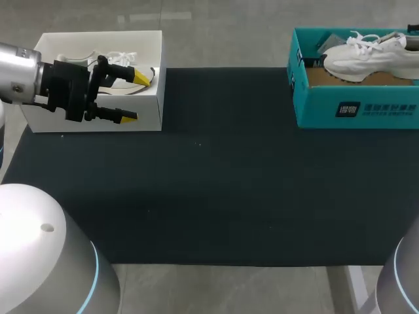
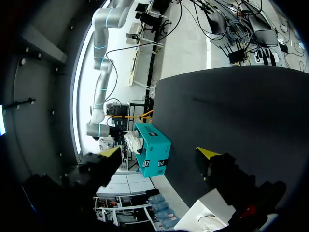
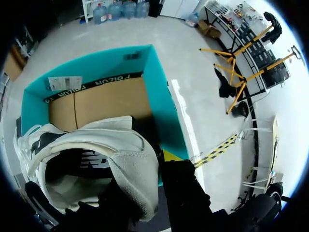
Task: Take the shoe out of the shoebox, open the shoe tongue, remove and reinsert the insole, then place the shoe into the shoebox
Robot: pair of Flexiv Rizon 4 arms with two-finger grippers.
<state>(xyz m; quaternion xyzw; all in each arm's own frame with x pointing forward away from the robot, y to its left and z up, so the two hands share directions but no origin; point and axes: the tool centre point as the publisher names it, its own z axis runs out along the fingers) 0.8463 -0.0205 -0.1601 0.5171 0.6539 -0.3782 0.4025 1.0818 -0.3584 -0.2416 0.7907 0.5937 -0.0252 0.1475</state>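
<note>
The white sneaker [image 1: 366,57] is held over the teal shoebox [image 1: 314,108] at the far right corner of the tabletop [image 1: 209,196], but that does not settle for me whether the task stands at its very beginning or at its end. Nothing shows whether opening the tongue, pulling and refitting the insole are still left or already done. The same scene would fit the shoe being lifted out as well as being returned to the box, and I cannot rule out either from these views. The right end effector [image 3: 169,159] sits close against the sneaker's heel collar, and it grips the shoe. The left end effector [image 1: 134,97] hovers released and holds nothing, its fingers [image 1: 141,76] spread wide. It is over the front wall of a white shoebox [image 1: 147,108] at the far left corner, with white laces [image 1: 118,57] showing inside that box.
</note>
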